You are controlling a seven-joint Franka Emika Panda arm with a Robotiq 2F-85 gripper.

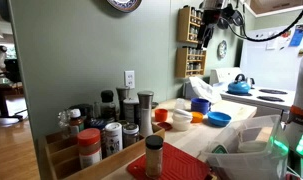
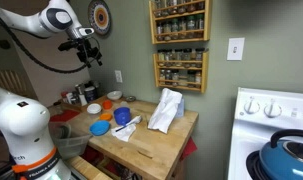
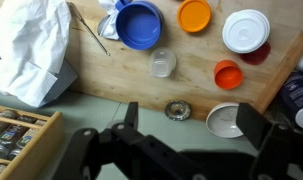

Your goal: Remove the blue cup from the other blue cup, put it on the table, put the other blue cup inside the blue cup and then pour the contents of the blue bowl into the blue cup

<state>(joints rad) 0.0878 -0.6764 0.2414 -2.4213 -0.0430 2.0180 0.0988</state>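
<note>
The blue cups (image 1: 200,104) stand nested as one stack on the table (image 1: 241,128), also seen in an exterior view (image 2: 122,117). The blue bowl (image 1: 219,118) sits next to them, low and wide, and shows again (image 2: 99,128). In the wrist view a round blue vessel (image 3: 139,25) shows from above at the top edge; I cannot tell whether it is bowl or cup. My gripper (image 3: 191,125) is open and empty, high above the table's edge. It also shows in both exterior views (image 1: 209,28) (image 2: 88,52).
An orange bowl (image 3: 194,15), a white lid (image 3: 245,30), a small orange cup (image 3: 228,74), a clear glass (image 3: 162,63), a white bowl (image 3: 226,120) and a crumpled white cloth (image 3: 31,50) lie on the table. Spice jars (image 1: 101,135) stand in front; a stove (image 2: 276,125) stands beside.
</note>
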